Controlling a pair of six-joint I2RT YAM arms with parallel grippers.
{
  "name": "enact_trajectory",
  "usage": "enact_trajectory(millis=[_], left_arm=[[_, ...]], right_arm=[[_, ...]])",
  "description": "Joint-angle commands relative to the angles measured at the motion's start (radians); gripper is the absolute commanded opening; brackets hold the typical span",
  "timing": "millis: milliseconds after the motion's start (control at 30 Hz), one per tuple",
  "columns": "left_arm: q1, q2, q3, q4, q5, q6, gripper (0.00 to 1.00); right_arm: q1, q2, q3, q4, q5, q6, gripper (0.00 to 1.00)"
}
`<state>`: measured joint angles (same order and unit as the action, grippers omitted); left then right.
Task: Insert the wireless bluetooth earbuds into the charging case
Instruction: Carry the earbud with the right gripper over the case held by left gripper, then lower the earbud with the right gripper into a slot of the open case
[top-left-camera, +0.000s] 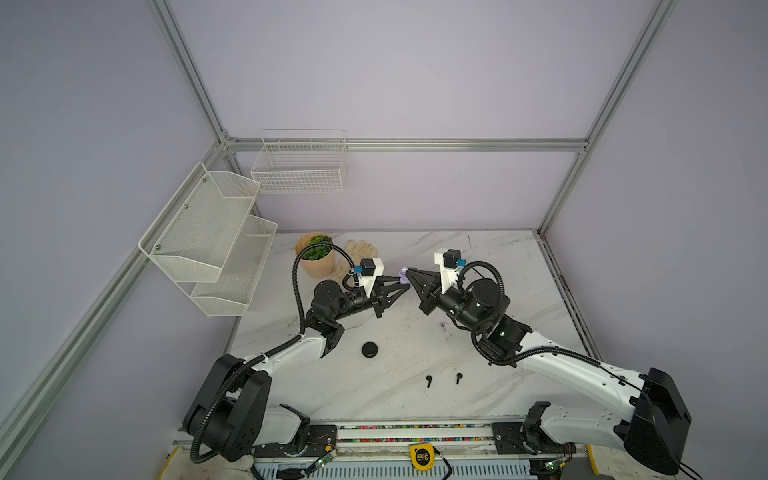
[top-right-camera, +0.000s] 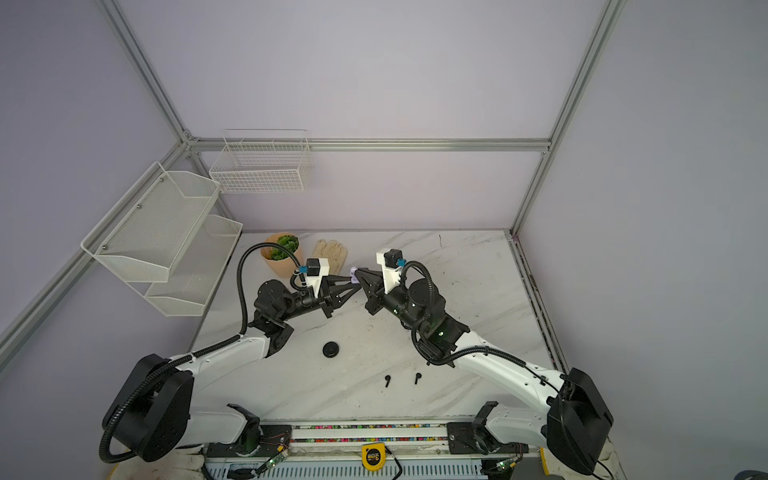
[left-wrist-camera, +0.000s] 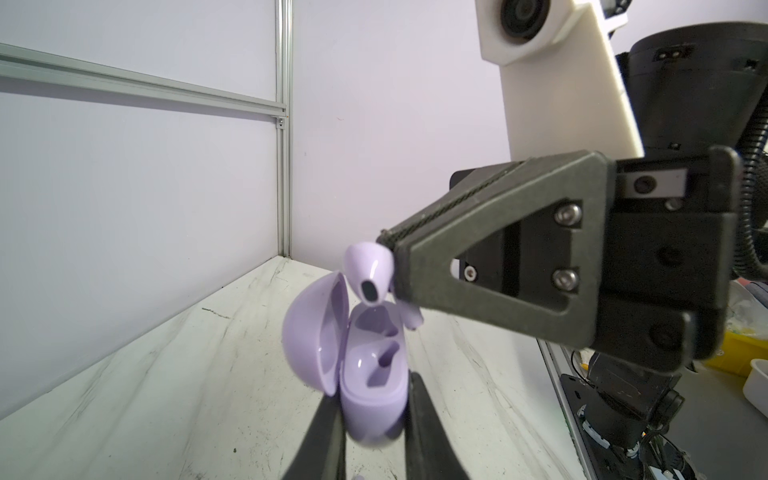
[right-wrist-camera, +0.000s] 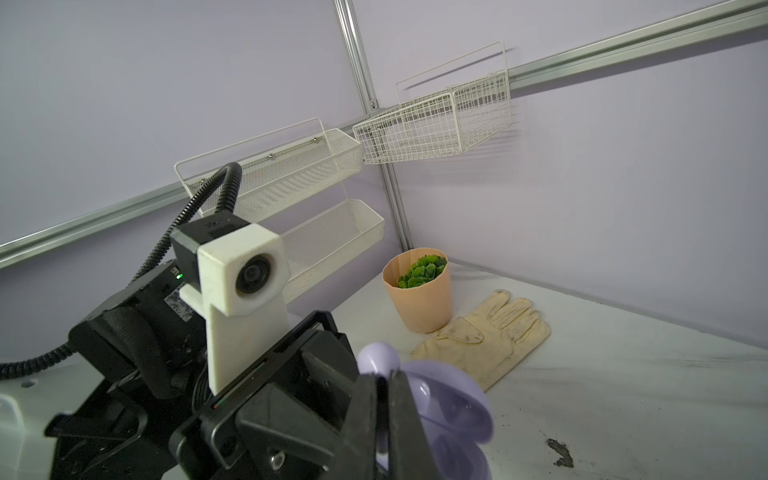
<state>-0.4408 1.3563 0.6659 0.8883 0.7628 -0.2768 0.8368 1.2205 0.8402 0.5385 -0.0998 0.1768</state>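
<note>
Clamped in left gripper (left-wrist-camera: 374, 388): open, glossy lilac plastic charging case (left-wrist-camera: 372, 415). Pinched in right gripper (left-wrist-camera: 390, 246): pale lilac stemmed earbud (left-wrist-camera: 368, 270), just above case cavities.

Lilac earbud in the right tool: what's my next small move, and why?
Probably lower the right tool slightly, steering the stem into the empty socket beneath. It is shut on the lilac earbud, which hangs just above the open lilac case that the left tool grips; the stem looks a bit off to the socket's side.
</note>
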Motion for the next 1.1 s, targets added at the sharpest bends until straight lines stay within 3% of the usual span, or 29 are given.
enact_trajectory(millis=[0,1067], left_arm=[[-0.004,-0.025,0.099,0.022,0.006,-0.001,0.0],[-0.004,-0.043,0.093,-0.011,0.005,0.026,0.0]], right_arm=[[0.005,-0.015,-0.012,0.027,0.021,-0.03,0.0],[0.005,0.001,-0.025,0.007,0.026,-0.078,0.0]])
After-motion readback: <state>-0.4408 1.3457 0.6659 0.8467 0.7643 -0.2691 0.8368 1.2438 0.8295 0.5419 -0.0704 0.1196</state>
